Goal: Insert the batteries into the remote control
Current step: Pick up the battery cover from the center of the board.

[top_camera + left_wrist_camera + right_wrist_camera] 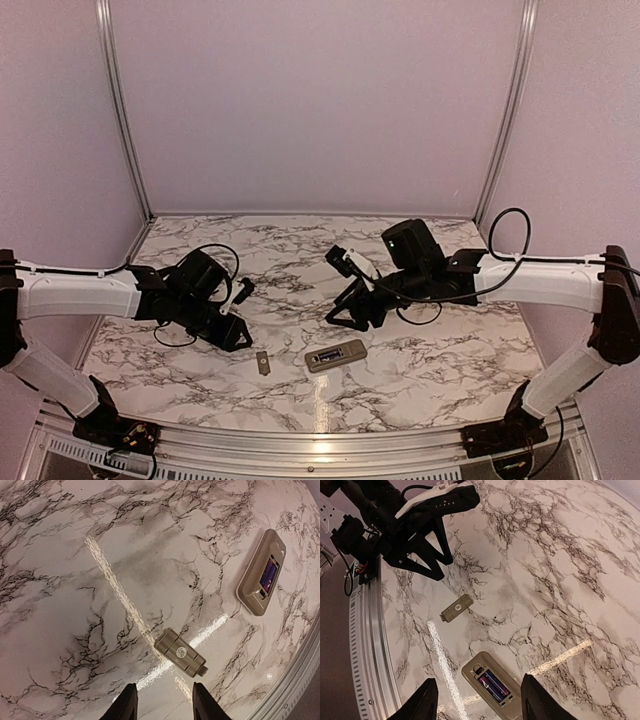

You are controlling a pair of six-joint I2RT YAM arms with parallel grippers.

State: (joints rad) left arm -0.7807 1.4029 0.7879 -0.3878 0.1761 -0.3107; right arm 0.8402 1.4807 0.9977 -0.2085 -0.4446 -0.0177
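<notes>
The remote control (pixel 336 355) lies back-up on the marble table, tan-grey, its dark recess open with purple-blue batteries (pixel 494 685) seated in it. It also shows in the left wrist view (pixel 261 572) and the right wrist view (pixel 492 684). The small tan battery cover (pixel 263 362) lies loose to its left, also seen in the left wrist view (pixel 180 652) and the right wrist view (pixel 456 607). My left gripper (pixel 162 702) is open and empty just above the cover. My right gripper (pixel 477 700) is open and empty, hovering above the remote.
The marble table (pixel 300 260) is walled by pale panels at back and sides. A metal rail (pixel 300 450) runs along the near edge. The left arm (pixel 415 515) shows at the top left of the right wrist view.
</notes>
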